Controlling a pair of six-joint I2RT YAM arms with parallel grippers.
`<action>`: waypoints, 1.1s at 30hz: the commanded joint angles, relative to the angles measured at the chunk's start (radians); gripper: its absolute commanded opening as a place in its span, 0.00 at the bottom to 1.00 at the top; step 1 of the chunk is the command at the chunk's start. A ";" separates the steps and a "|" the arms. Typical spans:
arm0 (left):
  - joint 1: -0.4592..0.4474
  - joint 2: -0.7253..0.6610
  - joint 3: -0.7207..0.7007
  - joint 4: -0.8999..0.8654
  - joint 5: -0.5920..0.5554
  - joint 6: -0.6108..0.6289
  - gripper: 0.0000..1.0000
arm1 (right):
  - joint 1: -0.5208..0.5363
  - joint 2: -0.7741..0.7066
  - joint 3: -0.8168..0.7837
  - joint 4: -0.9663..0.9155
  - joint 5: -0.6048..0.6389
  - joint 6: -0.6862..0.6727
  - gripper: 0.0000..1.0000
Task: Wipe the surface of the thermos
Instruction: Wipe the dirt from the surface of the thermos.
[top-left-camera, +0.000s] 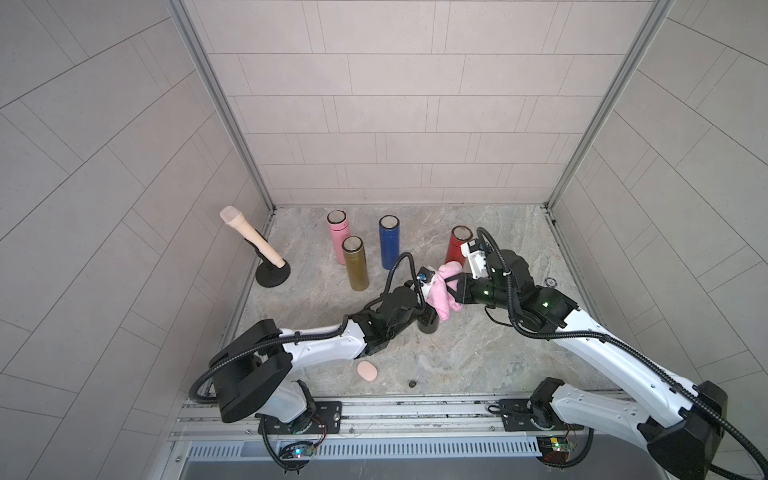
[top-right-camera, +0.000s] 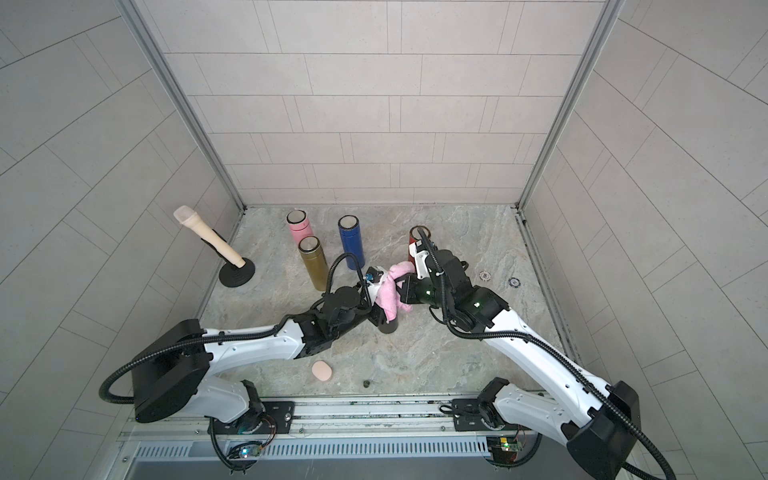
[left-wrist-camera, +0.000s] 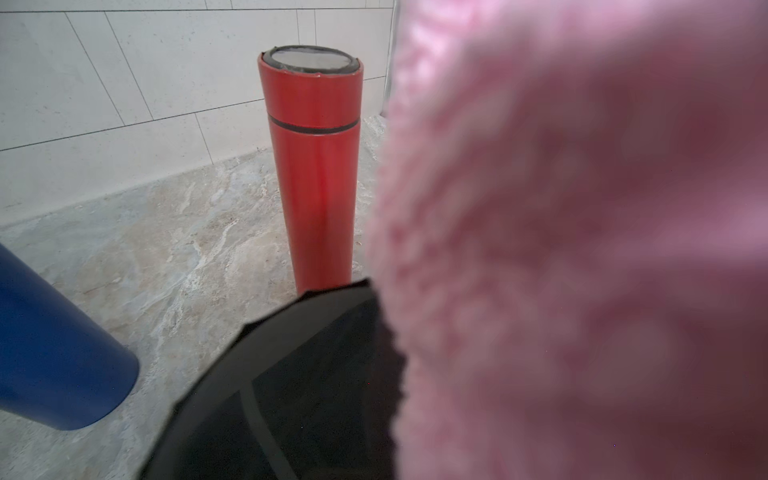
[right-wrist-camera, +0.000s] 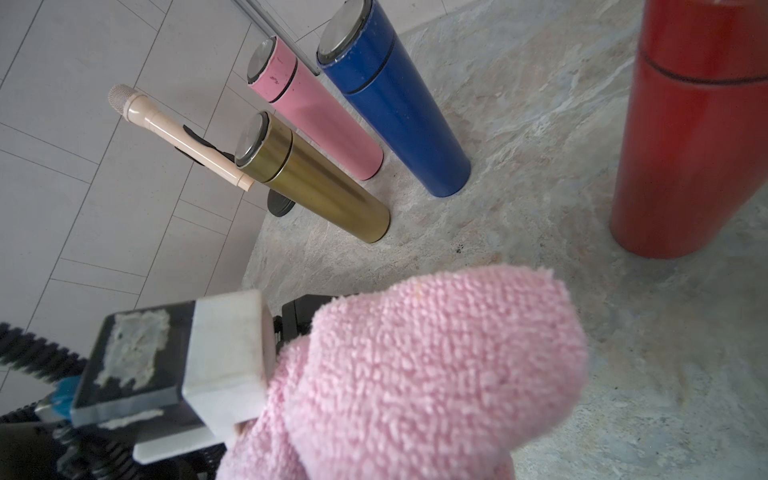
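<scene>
A black thermos stands upright mid-table, and my left gripper is shut around its upper body from the left. In the left wrist view its dark round top fills the lower middle. A fluffy pink cloth drapes over the thermos's top and right side. My right gripper is shut on the cloth from the right; its fingers are hidden in the folds.
Behind stand a pink thermos, a gold one, a blue one and a red one, the red close behind my right wrist. A beige microphone leans on a stand at far left. A beige oval pad lies near the front.
</scene>
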 joint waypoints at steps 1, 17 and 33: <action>-0.029 -0.003 0.048 0.029 0.102 0.011 0.00 | 0.009 0.074 0.054 -0.011 0.048 -0.071 0.00; -0.002 -0.034 0.080 -0.063 -0.058 0.032 0.00 | 0.027 -0.154 -0.147 -0.165 0.154 -0.125 0.00; 0.058 -0.229 0.287 -0.367 -0.240 -0.350 0.00 | 0.002 -0.415 -0.562 0.173 0.168 0.063 0.00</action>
